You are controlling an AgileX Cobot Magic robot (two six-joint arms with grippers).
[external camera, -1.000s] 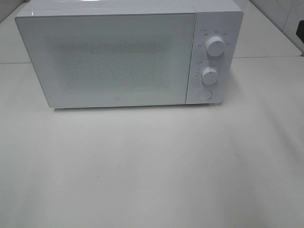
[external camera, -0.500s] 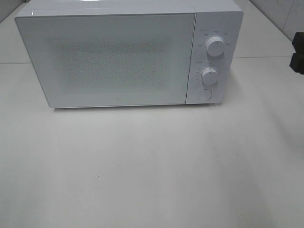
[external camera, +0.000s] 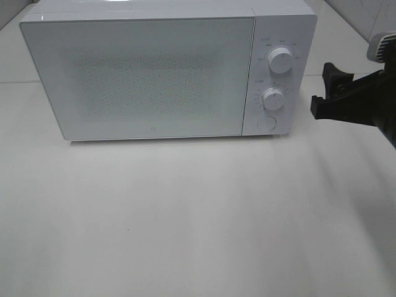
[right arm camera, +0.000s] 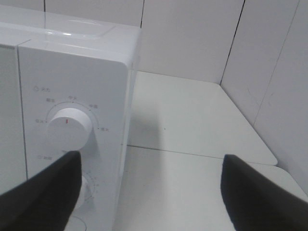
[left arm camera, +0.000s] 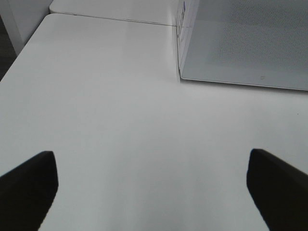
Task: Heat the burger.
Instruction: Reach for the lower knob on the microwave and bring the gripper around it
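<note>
Both sets of jaws are spread wide, empty. No burger shows. The microwave (external camera: pixel 148 74) knobs (external camera: pixel 281 60) sit at nine o'clock from the right arm (external camera: pixel 365 102), the nearer one.

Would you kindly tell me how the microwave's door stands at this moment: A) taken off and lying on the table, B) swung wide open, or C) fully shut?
C: the microwave door lies flush beside the control panel, with no gap showing.
</note>
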